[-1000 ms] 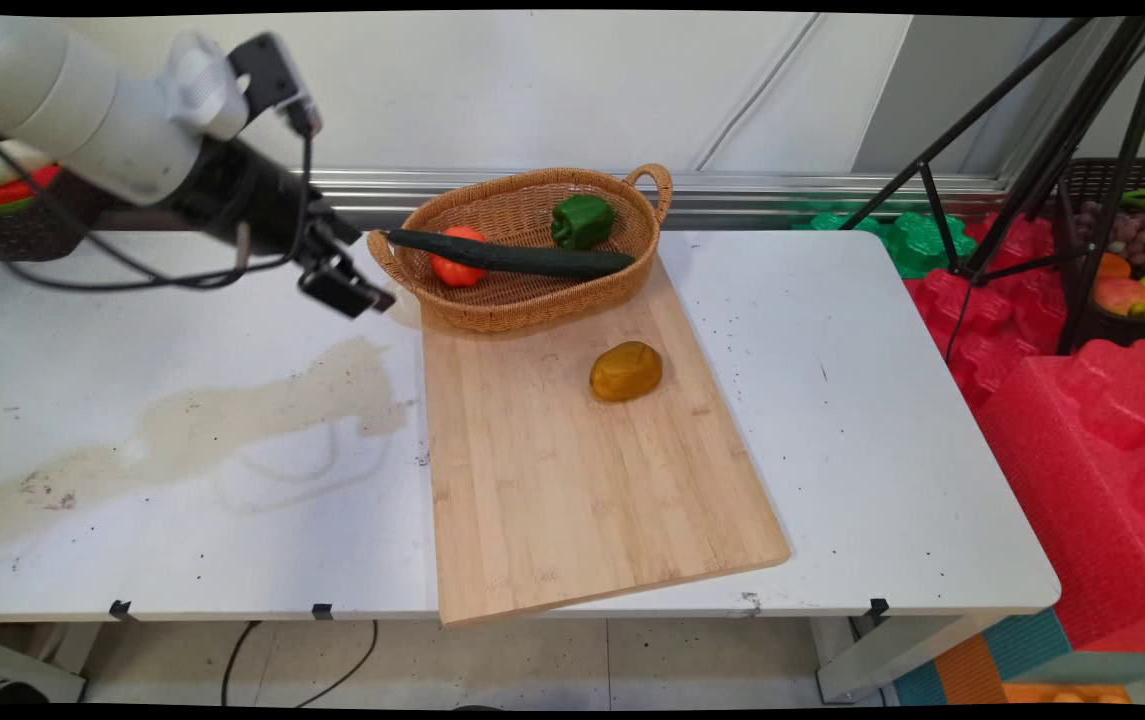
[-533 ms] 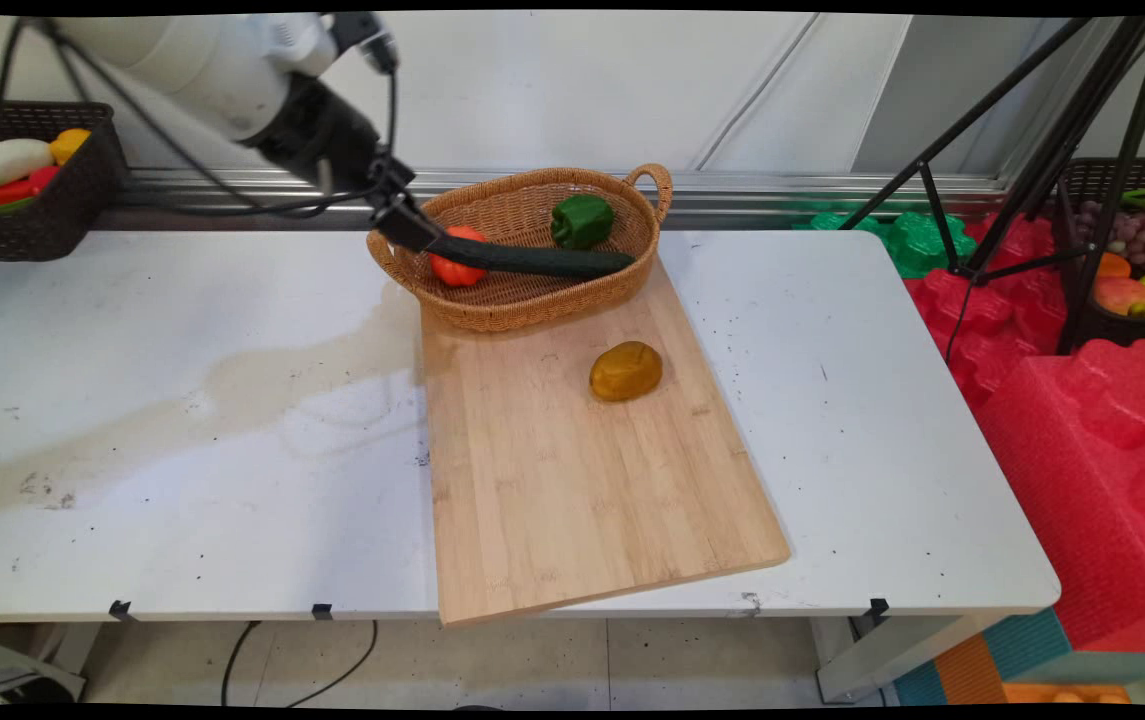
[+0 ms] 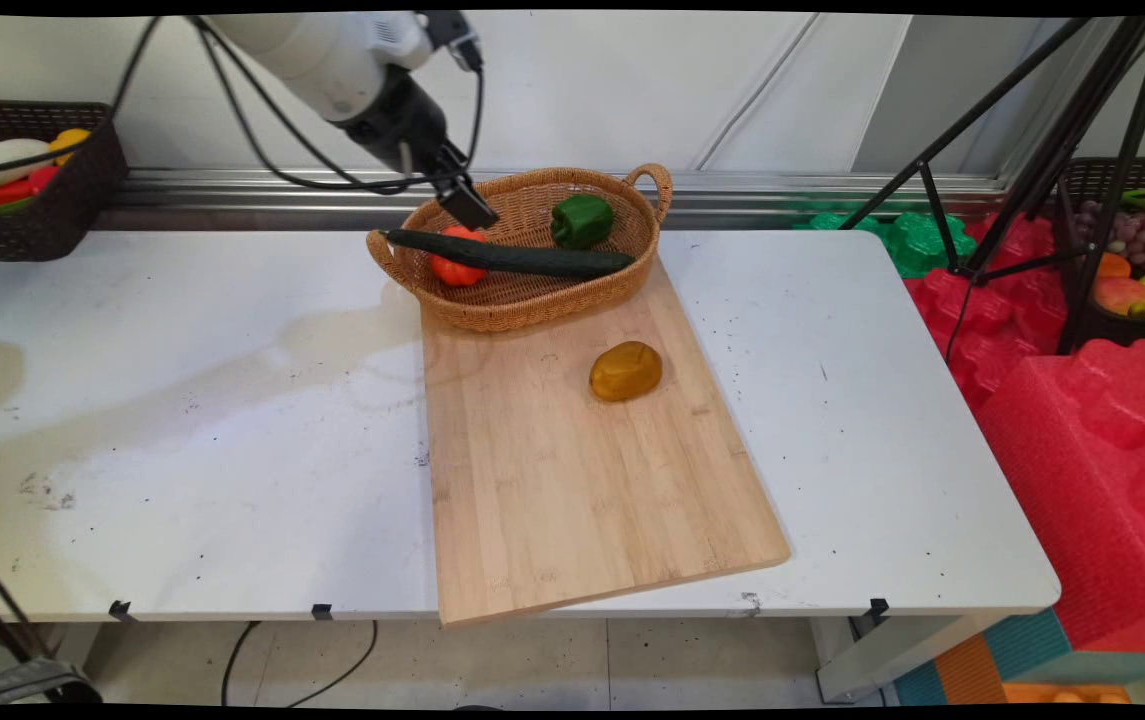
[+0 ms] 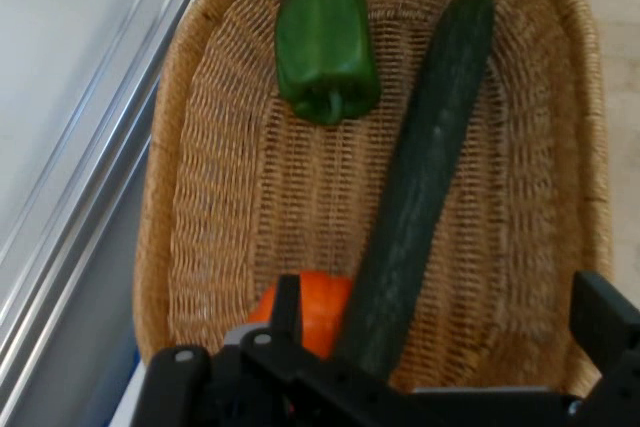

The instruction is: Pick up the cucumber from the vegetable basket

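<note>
The cucumber (image 3: 512,257) lies across the wicker basket (image 3: 632,250), which serves here as the landmark: the long dark-green vegetable runs lengthwise through it, its left tip resting on the basket's left rim and its other end reaching toward the right wall. Beneath the cucumber's left portion, inside the basket, sits a red-orange tomato (image 3: 455,268), touching it, and toward the basket's far right side lies a green bell pepper (image 3: 582,220), apart from the cucumber. The gripper (image 3: 470,205) hangs above the basket's left end, just over the tomato and the near part of the cucumber, tilted downward into the basket. In the hand view the cucumber (image 4: 425,177) runs up from between the black linkage, the tomato (image 4: 318,307) shows just beside it on the left, the bell pepper (image 4: 325,49) lies farther up, and the basket (image 4: 210,207) weave fills much of the rest. The two fingers (image 4: 608,322) stand wide apart, one at each side of the cucumber's near end, and they grip nothing. The basket stands on the far end of a wooden cutting board (image 3: 572,470), which lies on the white table (image 3: 182,420). On the board, in front of the basket and well apart from it, rests a yellow-brown potato (image 3: 625,371). To the left of the basket, at the table's far left corner, stands a dark crate (image 3: 62,215) holding other produce.
</note>
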You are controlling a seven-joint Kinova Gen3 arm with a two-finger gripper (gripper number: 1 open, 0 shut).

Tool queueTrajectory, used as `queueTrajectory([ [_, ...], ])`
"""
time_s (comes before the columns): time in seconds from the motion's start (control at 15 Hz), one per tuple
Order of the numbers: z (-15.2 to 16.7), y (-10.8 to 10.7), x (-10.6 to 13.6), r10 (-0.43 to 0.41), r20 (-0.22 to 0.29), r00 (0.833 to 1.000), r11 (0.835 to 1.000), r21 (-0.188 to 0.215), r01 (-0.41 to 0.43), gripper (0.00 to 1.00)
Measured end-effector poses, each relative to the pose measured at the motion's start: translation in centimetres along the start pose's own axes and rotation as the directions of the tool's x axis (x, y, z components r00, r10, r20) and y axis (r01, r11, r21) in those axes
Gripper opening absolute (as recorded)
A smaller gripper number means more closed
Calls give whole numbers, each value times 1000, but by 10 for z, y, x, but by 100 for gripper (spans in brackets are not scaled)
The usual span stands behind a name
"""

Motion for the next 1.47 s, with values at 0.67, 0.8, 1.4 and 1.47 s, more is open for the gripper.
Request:
queueTrajectory([
  [0.67,104,-6,31,92,103,990,994,-63,-86,100],
  [0.8,122,-5,35,110,120,987,992,-81,-101,100],
  [1.4,164,-2,44,137,157,978,987,-106,-121,0],
  [1.47,165,-2,45,139,158,978,987,-105,-123,0],
])
